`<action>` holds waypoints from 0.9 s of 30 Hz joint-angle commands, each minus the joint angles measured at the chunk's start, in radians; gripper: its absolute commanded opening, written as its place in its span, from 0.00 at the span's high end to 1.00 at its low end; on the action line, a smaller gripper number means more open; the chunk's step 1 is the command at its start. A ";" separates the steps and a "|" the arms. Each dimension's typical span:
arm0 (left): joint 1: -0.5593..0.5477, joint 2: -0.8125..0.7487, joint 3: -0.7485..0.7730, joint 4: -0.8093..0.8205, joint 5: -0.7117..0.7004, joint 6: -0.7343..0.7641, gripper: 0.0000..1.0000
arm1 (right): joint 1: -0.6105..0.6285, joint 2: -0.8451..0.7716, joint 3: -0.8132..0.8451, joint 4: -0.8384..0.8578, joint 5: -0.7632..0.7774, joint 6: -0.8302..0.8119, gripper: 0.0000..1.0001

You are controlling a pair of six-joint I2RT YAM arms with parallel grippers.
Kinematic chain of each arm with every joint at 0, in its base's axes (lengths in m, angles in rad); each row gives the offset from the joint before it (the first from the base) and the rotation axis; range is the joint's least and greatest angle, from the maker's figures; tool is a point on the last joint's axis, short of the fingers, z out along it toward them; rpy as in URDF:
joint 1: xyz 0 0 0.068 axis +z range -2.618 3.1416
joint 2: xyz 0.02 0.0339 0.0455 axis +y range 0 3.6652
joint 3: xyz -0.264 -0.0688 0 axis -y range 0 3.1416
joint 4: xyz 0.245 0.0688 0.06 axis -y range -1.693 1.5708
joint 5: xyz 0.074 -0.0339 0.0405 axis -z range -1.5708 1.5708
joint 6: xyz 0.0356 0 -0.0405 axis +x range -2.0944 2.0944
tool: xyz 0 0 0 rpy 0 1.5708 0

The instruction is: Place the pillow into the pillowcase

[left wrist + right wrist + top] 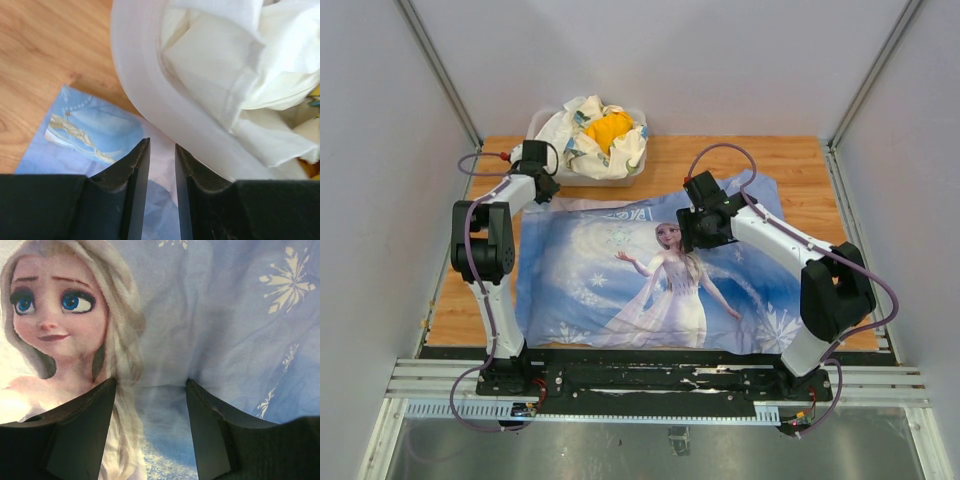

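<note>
White smooth walls (670,60) stand around a table (750,160) of warm orange wood with a fine grain. On it the pillowcase (570,275) lies spread out as a wide rectangle with its blue printed side up. It is thin cloth with soft wrinkles, white snowflakes and a blonde princess in the middle. Along its far left edge shows a pale pink strip. It fills most of the table, from the arm bases nearly to the far edge. The pillow does not show in any view, and I cannot tell if it is inside.

At the far left stands a white, slightly translucent plastic bin (535,125) with a rounded rim. Crumpled floral cloths (575,145) and a yellow cloth (610,128) are heaped in it.

The left gripper (161,145) is at the far left corner of the pillowcase, just beside the bin rim. Its black fingers leave only a narrow slit, with pale cloth seen through it. I cannot tell if they pinch it.

The right gripper (150,382) is spread wide, its tips above the blue cloth just beside the princess's face, with small folds between them.
</note>
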State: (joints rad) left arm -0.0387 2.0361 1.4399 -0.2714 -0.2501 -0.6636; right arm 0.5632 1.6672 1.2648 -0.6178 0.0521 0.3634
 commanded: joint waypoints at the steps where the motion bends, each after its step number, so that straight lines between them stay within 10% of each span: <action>1: 0.002 0.039 0.102 0.015 -0.086 0.029 0.69 | 0.013 0.031 0.008 -0.036 0.009 0.001 0.40; 13: 0.002 -0.232 -0.036 -0.049 -0.058 -0.013 0.64 | -0.010 -0.046 0.039 -0.053 0.059 -0.026 0.33; 27: -0.018 -0.702 -0.276 -0.078 0.107 0.019 0.39 | -0.098 -0.256 0.096 -0.089 0.061 -0.051 0.01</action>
State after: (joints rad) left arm -0.0502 1.4208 1.2194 -0.3367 -0.1997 -0.6724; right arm 0.4938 1.4742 1.3296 -0.6788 0.0982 0.3256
